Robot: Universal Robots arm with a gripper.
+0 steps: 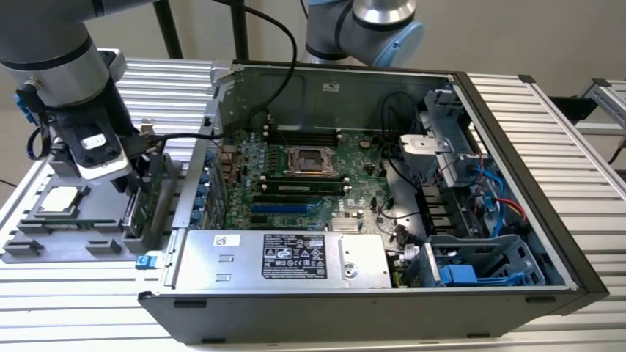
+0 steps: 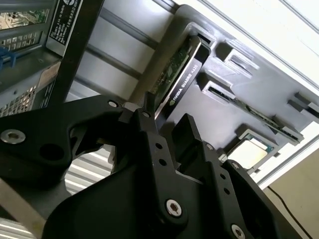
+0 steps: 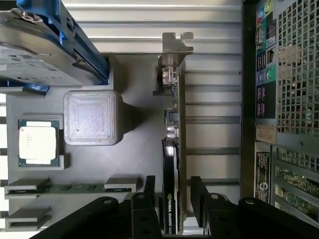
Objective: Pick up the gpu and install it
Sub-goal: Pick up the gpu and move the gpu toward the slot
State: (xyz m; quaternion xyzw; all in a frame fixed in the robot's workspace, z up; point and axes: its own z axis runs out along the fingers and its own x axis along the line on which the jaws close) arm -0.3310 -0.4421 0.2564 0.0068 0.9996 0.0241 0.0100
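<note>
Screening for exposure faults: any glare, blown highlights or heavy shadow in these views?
Second wrist view: the ribbed silver tabletop is blown out to white, the black gripper nearly a silhouette. First wrist view: even light; the frosted white block casts a soft shadow toward the thin green-and-black gpu card. Exterior view: even light across the open grey computer case.

The gpu point(image 3: 174, 149) stands on edge in a gray tray point(image 3: 142, 154), its silver bracket point(image 3: 175, 47) at the end away from the gripper point(image 3: 173, 186). The black fingers point(image 3: 149, 185) straddle the card with a narrow gap on each side. A CPU chip point(image 3: 39, 142) and a blue-framed hard drive point(image 3: 35, 50) share the tray, and the computer case point(image 3: 294, 99) stands alongside.
</note>
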